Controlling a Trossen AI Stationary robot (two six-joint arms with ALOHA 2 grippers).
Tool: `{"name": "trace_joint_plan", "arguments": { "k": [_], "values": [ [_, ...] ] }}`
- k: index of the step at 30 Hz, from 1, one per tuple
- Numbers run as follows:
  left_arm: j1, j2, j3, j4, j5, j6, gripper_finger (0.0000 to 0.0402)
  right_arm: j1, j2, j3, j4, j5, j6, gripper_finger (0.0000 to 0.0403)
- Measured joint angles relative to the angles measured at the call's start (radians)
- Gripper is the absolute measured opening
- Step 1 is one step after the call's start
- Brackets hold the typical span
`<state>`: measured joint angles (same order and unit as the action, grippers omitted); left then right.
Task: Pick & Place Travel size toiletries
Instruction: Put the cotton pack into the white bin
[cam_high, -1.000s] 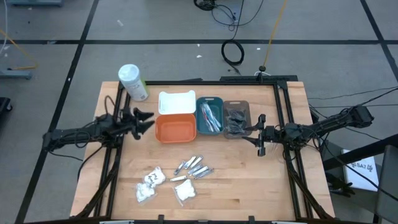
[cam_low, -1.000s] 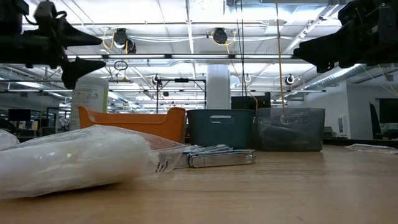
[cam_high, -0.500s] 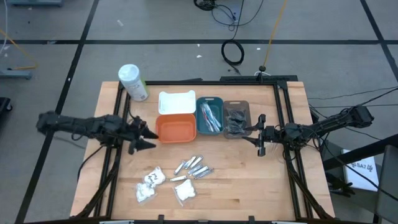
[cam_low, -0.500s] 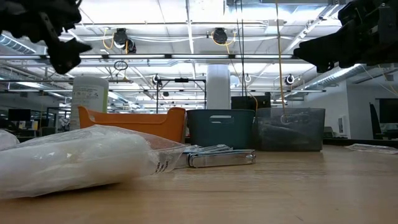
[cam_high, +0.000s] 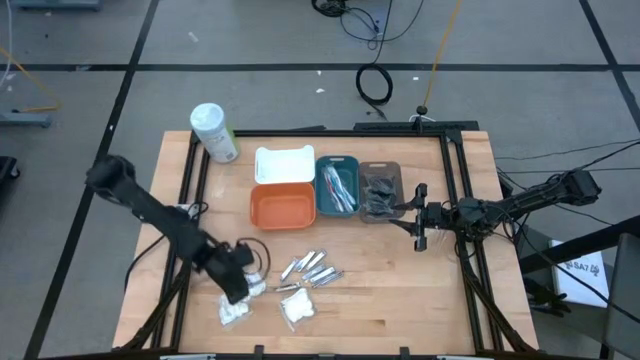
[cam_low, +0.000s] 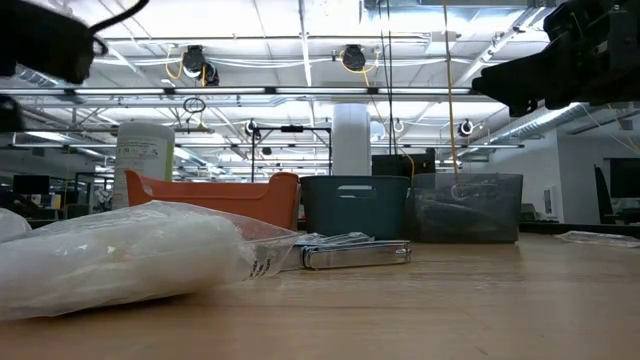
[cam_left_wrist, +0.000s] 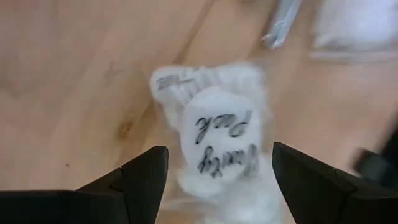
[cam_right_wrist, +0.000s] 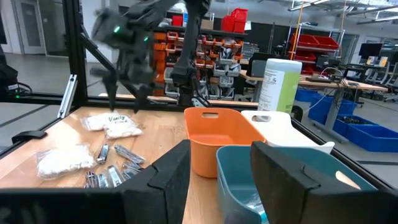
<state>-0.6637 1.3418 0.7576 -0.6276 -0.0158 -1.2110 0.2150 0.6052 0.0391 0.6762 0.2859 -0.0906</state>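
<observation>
1. The left gripper (cam_high: 238, 285) hangs over the front-left packets with its fingers spread wide; the left wrist view shows a lettered white packet (cam_left_wrist: 221, 146) lying between them, not yet touched.
2. It looks soft, light and crinkly in its clear wrap, so pinching across the puffy middle should work best; the film may slip.
3. Two more packets (cam_high: 297, 308) lie close by, with nail clippers (cam_high: 312, 268) just beyond.
4. Farther back stand the orange tray (cam_high: 283, 207), teal tray (cam_high: 338, 186) and grey tray (cam_high: 380, 191).
5. The right gripper (cam_high: 419, 217) waits beside the grey tray, fingers parted, empty.
</observation>
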Motion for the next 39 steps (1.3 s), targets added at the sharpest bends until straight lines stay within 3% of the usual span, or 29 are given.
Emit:
{"name": "trace_joint_plan", "arguments": {
  "k": [9,18,27,39],
  "values": [
    [-0.028,0.257,0.027,0.01,0.022,-0.178,0.0285,0.0,0.0,0.0,0.0,0.0,0.0,0.0155],
    [0.003,0.231,0.022,0.05,0.029,-0.079,0.0276,0.0,0.0,0.0,0.0,0.0,0.0,0.0155],
    [0.018,0.199,0.018,0.11,-0.109,0.0,0.0145,0.0,0.0,0.0,0.0,0.0,0.0,0.0155],
    [0.078,0.132,0.018,0.114,-0.104,0.161,0.0012,0.0,0.0,0.0,0.0,0.0,0.0,0.0155]
  ]
}}
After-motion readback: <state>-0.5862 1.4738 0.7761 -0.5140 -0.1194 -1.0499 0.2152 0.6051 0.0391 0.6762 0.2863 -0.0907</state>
